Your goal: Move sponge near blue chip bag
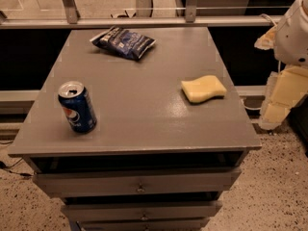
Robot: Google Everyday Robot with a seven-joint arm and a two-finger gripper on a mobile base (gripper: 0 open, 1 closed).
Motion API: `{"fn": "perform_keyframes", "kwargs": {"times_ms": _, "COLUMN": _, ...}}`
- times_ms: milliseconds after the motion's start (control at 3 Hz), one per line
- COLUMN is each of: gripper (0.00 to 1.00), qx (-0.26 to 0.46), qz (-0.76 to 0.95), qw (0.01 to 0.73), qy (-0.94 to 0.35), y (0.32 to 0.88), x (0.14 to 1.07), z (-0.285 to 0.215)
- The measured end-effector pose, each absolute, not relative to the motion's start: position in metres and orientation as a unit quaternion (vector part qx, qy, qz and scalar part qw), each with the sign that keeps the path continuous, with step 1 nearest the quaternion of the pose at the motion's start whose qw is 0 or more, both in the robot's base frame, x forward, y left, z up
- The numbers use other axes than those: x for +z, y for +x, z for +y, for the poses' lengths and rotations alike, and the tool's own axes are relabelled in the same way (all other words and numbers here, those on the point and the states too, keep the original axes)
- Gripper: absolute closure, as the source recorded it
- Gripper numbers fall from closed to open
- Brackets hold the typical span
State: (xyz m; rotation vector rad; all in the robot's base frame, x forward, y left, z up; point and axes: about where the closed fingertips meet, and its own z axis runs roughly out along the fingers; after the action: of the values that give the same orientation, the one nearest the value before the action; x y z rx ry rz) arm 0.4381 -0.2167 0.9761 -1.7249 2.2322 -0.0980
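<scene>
The big gray table (pixel 144 105) has drawers (pixel 139 182) under it, and its flat top holds three things spread far apart, so each one is easy to reach. The gripper (pixel 279 100) hangs off the right side of the table, past the edge and well above the top. It is near the sponge but does not touch it. One cannot tell how wide it is open. It does not have hold of the sponge, so the job looks like it has not started. The blue chip bag (pixel 123 42) lies flat at the far end of the table, dark and crinkly with white print. The blue can (pixel 77 106) stands up at the near left, well away from the path between sponge and bag, so it should not get bumped. The sponge (pixel 203 88) lies flat on the right side of the table, far from the bag. It is pale yellow, soft-looking and thick, with round corners and wavy sides.
</scene>
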Motion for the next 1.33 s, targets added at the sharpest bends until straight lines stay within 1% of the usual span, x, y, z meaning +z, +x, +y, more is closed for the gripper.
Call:
{"fn": "perform_keyframes", "kwargs": {"times_ms": 333, "gripper": 0.00, "qx": -0.034, "qz": 0.781, "qw": 0.159, "qy": -0.603, "y": 0.438, "x": 0.976, "z": -0.217}}
{"fn": "perform_keyframes", "kwargs": {"times_ms": 667, "gripper": 0.00, "qx": -0.021, "qz": 0.786, "qw": 0.176, "qy": -0.593, "y": 0.451, "x": 0.961, "z": -0.220}}
{"fn": "perform_keyframes", "kwargs": {"times_ms": 1333, "gripper": 0.00, "qx": 0.018, "qz": 0.779, "qw": 0.240, "qy": -0.579, "y": 0.520, "x": 0.913, "z": -0.213}}
